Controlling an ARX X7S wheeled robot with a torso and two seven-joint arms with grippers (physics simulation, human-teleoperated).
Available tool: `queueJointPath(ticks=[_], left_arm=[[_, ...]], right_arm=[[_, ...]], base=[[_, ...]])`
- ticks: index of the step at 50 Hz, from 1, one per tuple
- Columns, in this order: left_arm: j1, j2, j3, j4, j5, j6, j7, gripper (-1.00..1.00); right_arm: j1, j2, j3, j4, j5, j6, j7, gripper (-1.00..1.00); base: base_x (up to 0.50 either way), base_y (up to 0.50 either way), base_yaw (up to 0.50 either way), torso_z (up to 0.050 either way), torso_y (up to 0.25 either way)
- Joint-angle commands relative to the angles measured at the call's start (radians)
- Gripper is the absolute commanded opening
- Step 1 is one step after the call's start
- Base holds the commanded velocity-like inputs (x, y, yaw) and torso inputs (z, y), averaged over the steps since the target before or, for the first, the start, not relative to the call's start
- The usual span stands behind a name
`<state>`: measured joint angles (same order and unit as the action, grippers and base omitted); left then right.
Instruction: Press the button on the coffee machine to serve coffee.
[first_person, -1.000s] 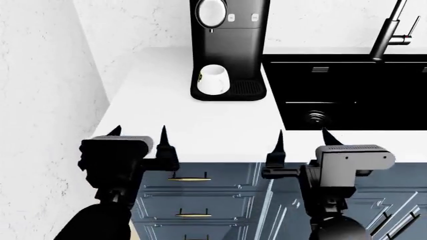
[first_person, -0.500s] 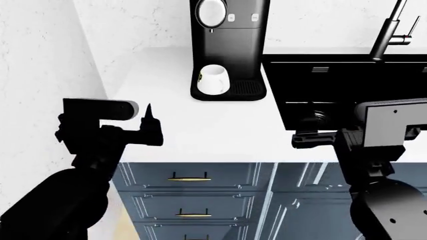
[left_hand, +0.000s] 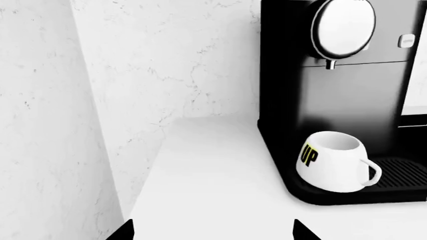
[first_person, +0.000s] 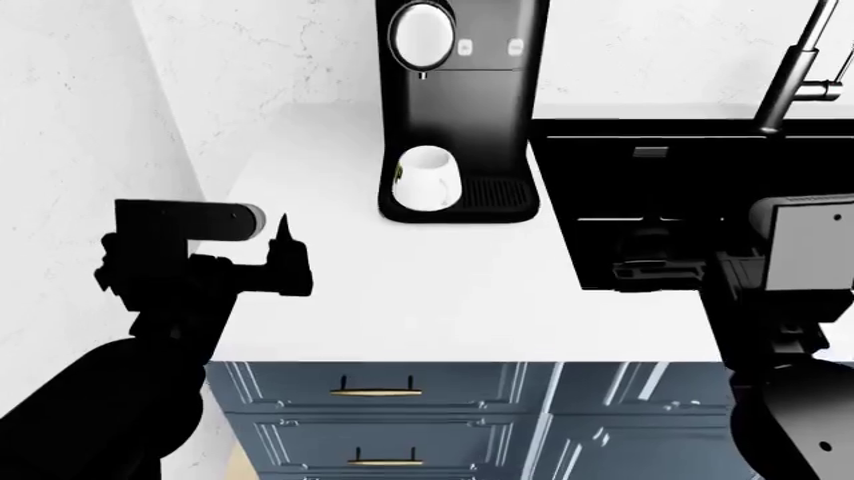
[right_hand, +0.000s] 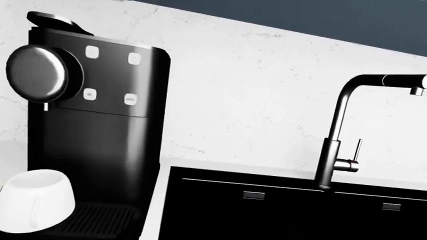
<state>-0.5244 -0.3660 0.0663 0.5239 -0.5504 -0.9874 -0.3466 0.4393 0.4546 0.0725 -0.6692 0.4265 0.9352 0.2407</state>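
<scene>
Button unpressed: both my tools are well short of the coffee machine (first_person: 461, 100); left tool (first_person: 283, 262) open, right tool's state unclear.

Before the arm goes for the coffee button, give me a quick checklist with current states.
1. White mug under the spout of the tall black coffee machine, on its ribbed drip tray: ok.
2. Four small pale buttons visible and unobstructed in the right wrist view: ok.
3. White countertop between hands and machine free of obstacles: ok.
4. Left hand near the buttons: not ok, it is over the counter's front left.
5. Right hand near the buttons: not ok, it is over the black sink.
6. Hand jaw states: left open, right cannot tell.
</scene>
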Motion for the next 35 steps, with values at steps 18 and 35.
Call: queueJointPath(ticks=[18, 35], left_arm=[[0.011, -0.007, 0.005, -0.007, -0.001, 0.009, -0.01, 1.0], [0.025, -0.015, 0.002, -0.007, -0.005, 0.017, -0.013, 1.0]], right_arm=[[-0.056, 0.013, 0.003, 0.004, -0.005, -0.037, -0.004, 1.0], [-0.068, 0.02, 0.012, -0.015, 0.004, -0.035, 0.0, 1.0]], base=[[0.3, 0.0, 0.0, 0.0, 0.0], [0.3, 0.0, 0.0, 0.0, 0.0]])
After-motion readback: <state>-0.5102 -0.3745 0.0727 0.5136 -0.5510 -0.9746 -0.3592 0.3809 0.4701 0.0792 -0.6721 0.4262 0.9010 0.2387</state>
